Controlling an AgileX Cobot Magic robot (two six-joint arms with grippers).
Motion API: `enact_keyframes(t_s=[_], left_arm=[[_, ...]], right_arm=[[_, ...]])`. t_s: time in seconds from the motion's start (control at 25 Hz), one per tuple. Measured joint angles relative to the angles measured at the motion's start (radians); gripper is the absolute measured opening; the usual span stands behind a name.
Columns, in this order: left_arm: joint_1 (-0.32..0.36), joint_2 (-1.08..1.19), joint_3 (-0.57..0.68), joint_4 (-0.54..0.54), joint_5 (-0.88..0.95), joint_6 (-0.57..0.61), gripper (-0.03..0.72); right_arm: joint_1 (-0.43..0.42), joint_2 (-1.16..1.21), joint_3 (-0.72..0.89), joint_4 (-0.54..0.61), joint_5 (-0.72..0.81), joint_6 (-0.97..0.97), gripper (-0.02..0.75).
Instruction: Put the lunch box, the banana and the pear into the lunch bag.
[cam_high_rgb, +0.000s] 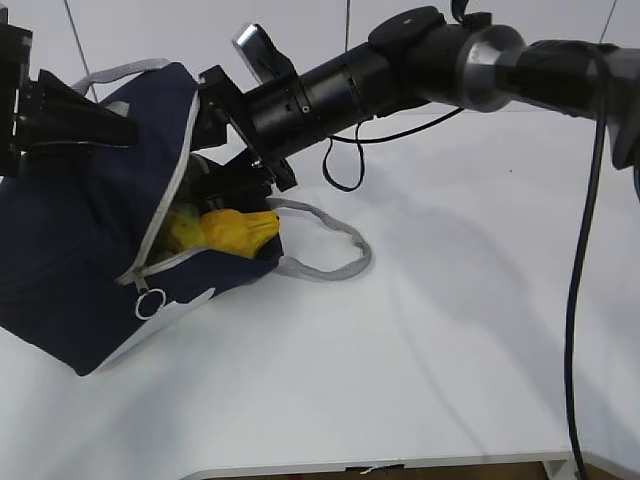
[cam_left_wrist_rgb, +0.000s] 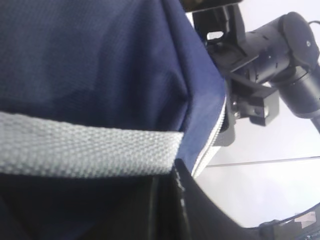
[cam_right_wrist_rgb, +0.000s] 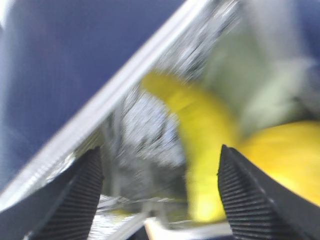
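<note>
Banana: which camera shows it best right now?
Right wrist view: the banana is mid-frame inside the lunch bag, though blurred. The exterior view shows only yellow in the bag's mouth; the left wrist view shows none.

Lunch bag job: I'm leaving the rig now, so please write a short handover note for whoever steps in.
Left end effector: shut on the lunch bag's grey handle, holding the mouth open.
Right end effector: open at the bag's mouth, nothing between its pads.
Banana: inside, against the foil lining.
Pear: inside, at the opening, beside the banana.
Lunch box: a pale green blur behind the fruit looks like its lid, so probably inside; the view is too blurred to be sure.
Done: both fruits are in.
Left: confirm the box, withdraw the right arm, release the handle.
</note>
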Motion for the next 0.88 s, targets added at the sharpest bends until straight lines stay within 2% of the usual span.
enact_keyframes(t_s=[0.4, 0.48, 0.68, 0.76, 0.88], left_arm=[[0.0, 0.0, 0.0, 0.009, 0.0, 0.0, -0.009], [0.0, 0.0, 0.0, 0.009, 0.0, 0.0, -0.009], [0.0, 0.0, 0.0, 0.011, 0.0, 0.0, -0.009], [0.0, 0.0, 0.0, 0.011, 0.0, 0.0, -0.009], [0.0, 0.0, 0.0, 0.011, 0.0, 0.0, -0.009]], right_arm=[[-0.119, 0.0, -0.011, -0.01, 0.01, -0.056, 0.58], [-0.143, 0.0, -0.038, -0.082, 0.01, -0.058, 0.58], [-0.154, 0.0, -0.083, -0.399, 0.019, -0.031, 0.58], [-0.154, 0.0, -0.083, -0.451, 0.024, -0.018, 0.58], [-0.154, 0.002, -0.085, -0.446, 0.024, -0.012, 0.58]])
